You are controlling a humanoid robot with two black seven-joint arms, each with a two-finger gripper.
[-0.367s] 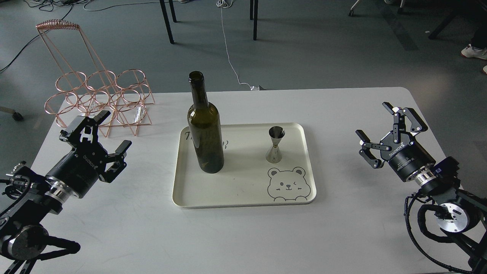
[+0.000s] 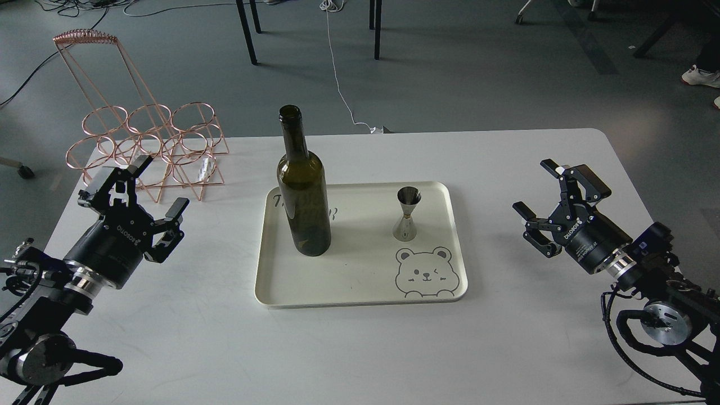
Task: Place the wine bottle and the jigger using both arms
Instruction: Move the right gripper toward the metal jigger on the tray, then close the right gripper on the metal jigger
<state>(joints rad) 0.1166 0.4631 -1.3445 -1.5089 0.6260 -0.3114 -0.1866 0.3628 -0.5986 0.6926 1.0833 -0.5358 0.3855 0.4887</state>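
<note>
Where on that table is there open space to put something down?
The white table is bare along its near edge, below the tray, and between the tray and each open gripper, left and right. The far left corner is crowded by the copper wire rack.

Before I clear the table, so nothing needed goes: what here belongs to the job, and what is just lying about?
Job:
bottle, upright on the tray
jigger, upright on the tray
left gripper, open
right gripper, open
tray with bear print

Lying about:
copper wire rack
</note>
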